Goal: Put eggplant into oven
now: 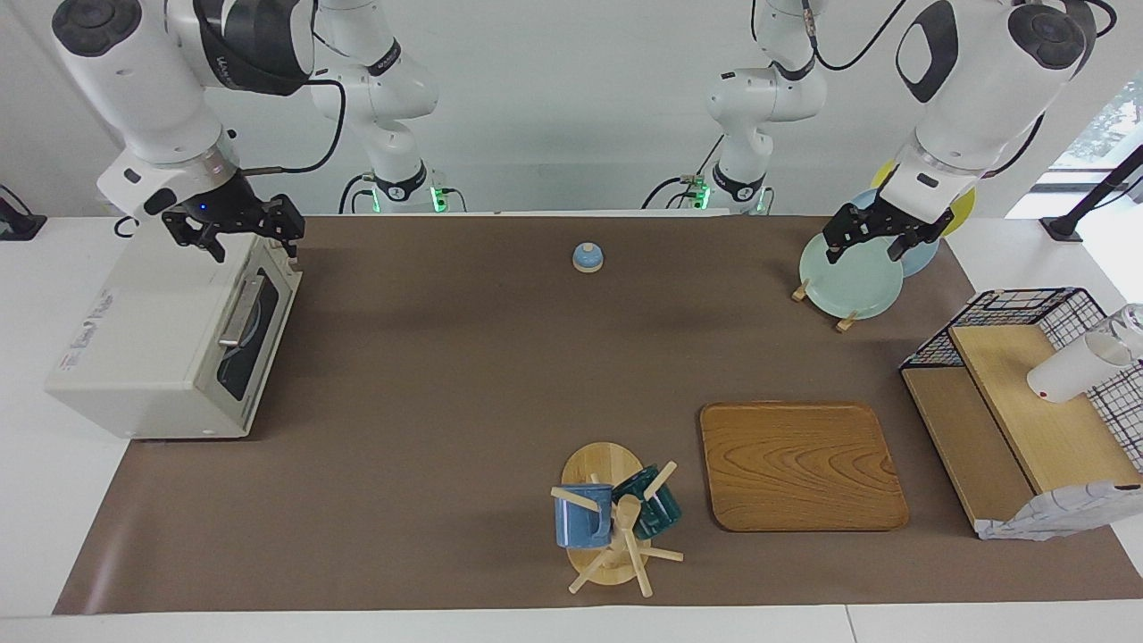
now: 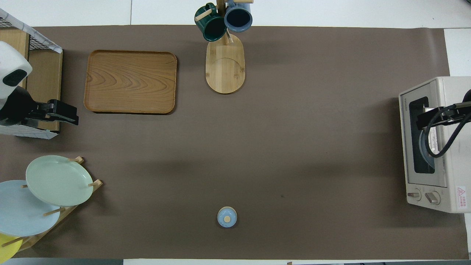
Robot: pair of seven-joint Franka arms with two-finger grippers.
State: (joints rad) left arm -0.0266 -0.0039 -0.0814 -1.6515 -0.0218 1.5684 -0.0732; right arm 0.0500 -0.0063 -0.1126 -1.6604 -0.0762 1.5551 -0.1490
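Note:
The off-white toaster oven [image 1: 134, 330] stands at the right arm's end of the table, and its dark glass door [image 1: 254, 326] is shut. It also shows in the overhead view [image 2: 454, 154]. No eggplant is in view. My right gripper [image 1: 239, 230] is open and empty, up in the air over the top edge of the oven's door; the overhead view shows it [image 2: 438, 115] over the oven's front. My left gripper [image 1: 882, 236] is open and empty, raised near the plate rack; it also shows in the overhead view [image 2: 60, 115].
A plate rack with a mint plate [image 1: 853, 281] stands near the left arm. A wooden tray [image 1: 799, 464], a mug tree [image 1: 612, 518] with two mugs, a small blue knobbed lid [image 1: 588, 257] and a wire-and-wood rack [image 1: 1018, 402] are on the brown mat.

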